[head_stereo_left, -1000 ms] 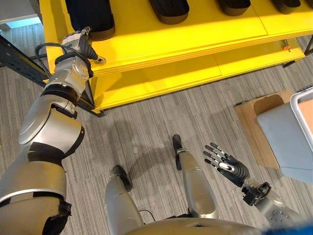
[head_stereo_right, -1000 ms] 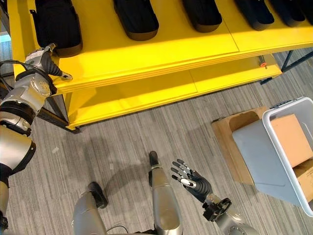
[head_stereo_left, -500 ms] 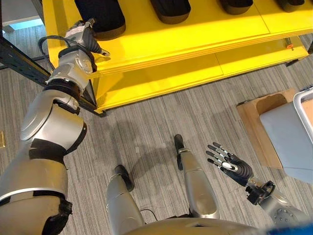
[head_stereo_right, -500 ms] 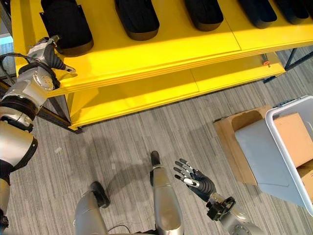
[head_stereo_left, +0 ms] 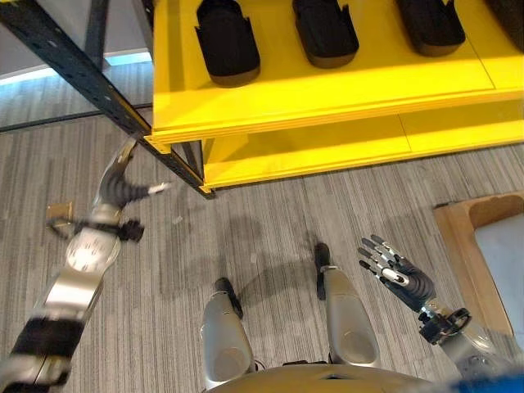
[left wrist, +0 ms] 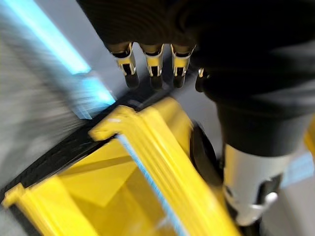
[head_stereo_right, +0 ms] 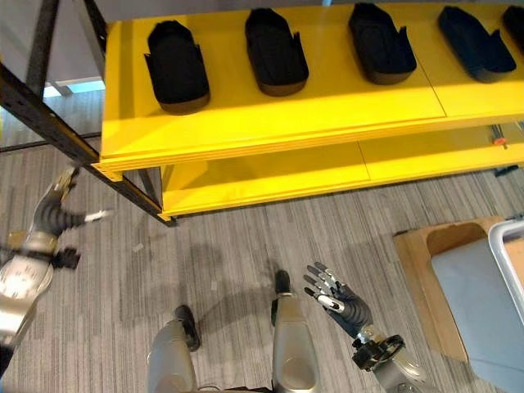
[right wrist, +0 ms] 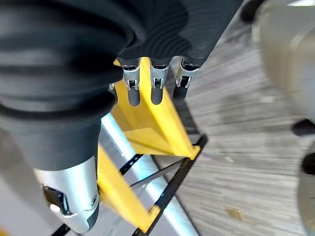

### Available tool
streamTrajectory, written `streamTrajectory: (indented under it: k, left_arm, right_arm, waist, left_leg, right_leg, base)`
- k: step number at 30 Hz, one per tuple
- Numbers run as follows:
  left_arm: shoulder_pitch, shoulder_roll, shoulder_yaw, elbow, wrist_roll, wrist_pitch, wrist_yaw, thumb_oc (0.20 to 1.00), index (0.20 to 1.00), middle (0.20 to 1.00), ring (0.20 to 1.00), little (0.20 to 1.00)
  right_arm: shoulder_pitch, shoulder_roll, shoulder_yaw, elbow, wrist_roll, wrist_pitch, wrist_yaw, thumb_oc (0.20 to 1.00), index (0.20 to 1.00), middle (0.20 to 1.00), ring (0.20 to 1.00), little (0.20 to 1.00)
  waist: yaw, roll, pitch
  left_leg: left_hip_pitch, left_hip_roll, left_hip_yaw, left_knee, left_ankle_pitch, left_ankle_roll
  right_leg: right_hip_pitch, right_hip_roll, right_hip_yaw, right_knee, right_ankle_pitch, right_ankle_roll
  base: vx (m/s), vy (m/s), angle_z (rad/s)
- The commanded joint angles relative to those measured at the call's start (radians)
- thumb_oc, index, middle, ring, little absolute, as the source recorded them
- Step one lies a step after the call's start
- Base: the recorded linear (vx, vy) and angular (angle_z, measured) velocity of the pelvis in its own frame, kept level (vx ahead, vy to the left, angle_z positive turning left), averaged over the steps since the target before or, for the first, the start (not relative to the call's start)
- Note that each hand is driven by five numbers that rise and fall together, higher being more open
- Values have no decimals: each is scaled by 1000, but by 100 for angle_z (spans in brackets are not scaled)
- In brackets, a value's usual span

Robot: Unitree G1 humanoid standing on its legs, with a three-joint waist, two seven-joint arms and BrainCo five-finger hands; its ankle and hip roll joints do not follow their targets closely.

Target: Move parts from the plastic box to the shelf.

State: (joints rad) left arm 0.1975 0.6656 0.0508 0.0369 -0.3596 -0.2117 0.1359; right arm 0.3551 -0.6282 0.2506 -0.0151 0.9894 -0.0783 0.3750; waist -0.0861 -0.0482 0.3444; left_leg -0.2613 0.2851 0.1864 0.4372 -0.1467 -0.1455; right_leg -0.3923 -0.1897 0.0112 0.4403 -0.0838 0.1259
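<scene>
In the eye views, the left hand (head_stereo_left: 121, 187) hung empty over the floor beside the dark post (head_stereo_left: 74, 64), fingers loosely spread, and the right hand (head_stereo_right: 344, 304) was low with fingers straight and nothing in it; black parts (head_stereo_right: 175, 65) sat in a row on the yellow shelf (head_stereo_right: 270, 115), and the plastic box (head_stereo_right: 516, 270) showed much of its side at the right edge. The left wrist view, though blurred, seemed to show relaxed fingers (left wrist: 131, 77) near a shelf corner, and the right wrist view showed straight fingers (right wrist: 156, 91) too. I judged that the next fetch would go best by turning fully toward the box before reaching.
</scene>
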Motion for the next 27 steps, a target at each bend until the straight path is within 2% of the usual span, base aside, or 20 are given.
streamTrajectory:
  k: [1, 5, 7, 12, 16, 21, 27]
  left_arm:
    - [-154, 53, -31, 35, -109, -81, -76, 1000, 1000, 1000, 1000, 1000]
    - [4, -29, -64, -55, -259, -70, -172, 1000, 1000, 1000, 1000, 1000]
    - [69, -75, -82, -80, -367, -56, -217, 1000, 1000, 1000, 1000, 1000]
    - [123, -128, -119, -92, -505, -27, -265, 1000, 1000, 1000, 1000, 1000]
    - [159, -127, -152, -93, -471, -4, -293, 1000, 1000, 1000, 1000, 1000]
    - [147, -153, -190, -53, -429, 0, -289, 1000, 1000, 1000, 1000, 1000]
    - [124, -154, -216, -22, -373, 4, -274, 1000, 1000, 1000, 1000, 1000]
  right_arm:
    - [-49, 21, 7, -63, -14, -50, -11, 1000, 1000, 1000, 1000, 1000]
    - [-50, 33, -5, -58, -18, -62, -36, 1000, 1000, 1000, 1000, 1000]
    - [-48, 65, -12, -44, -20, -72, -68, 1000, 1000, 1000, 1000, 1000]
    - [-48, 80, -1, -23, -59, -75, -103, 1000, 1000, 1000, 1000, 1000]
    - [-65, 82, 8, 6, -164, -76, -140, 1000, 1000, 1000, 1000, 1000]
    - [-102, 115, 29, 27, -192, -81, -173, 1000, 1000, 1000, 1000, 1000]
    - [-131, 134, 51, 44, -217, -79, -187, 1000, 1000, 1000, 1000, 1000]
  waist:
    - [-25, -34, -29]
    - [-7, -2, -106]
    - [0, 4, -160]
    - [10, 4, -224]
    - [20, 3, -285]
    - [26, -4, -332]
    - [24, -8, -348]
  left_leg:
    - [-87, 94, -151, -70, 146, -45]
    - [29, 79, -130, -200, 187, -36]
    - [84, 73, -117, -259, 198, -27]
    - [150, 63, -98, -324, 209, -19]
    - [187, 52, -88, -375, 219, -15]
    - [223, 39, -76, -408, 218, -11]
    - [245, 32, -70, -413, 213, -6]
  right_leg:
    - [122, -82, 13, -125, 29, 89]
    - [241, -95, -45, -233, 47, 105]
    - [291, -101, -69, -280, 58, 115]
    - [351, -110, -92, -329, 72, 127]
    - [392, -119, -118, -366, 85, 135]
    - [425, -127, -130, -397, 99, 136]
    - [442, -130, -128, -395, 96, 135]
  base:
    - [136, 45, 12]
    - [78, 41, 12]
    - [44, 36, 10]
    - [9, 15, 3]
    - [-8, 27, 8]
    - [-10, 20, 6]
    - [0, 2, 1]
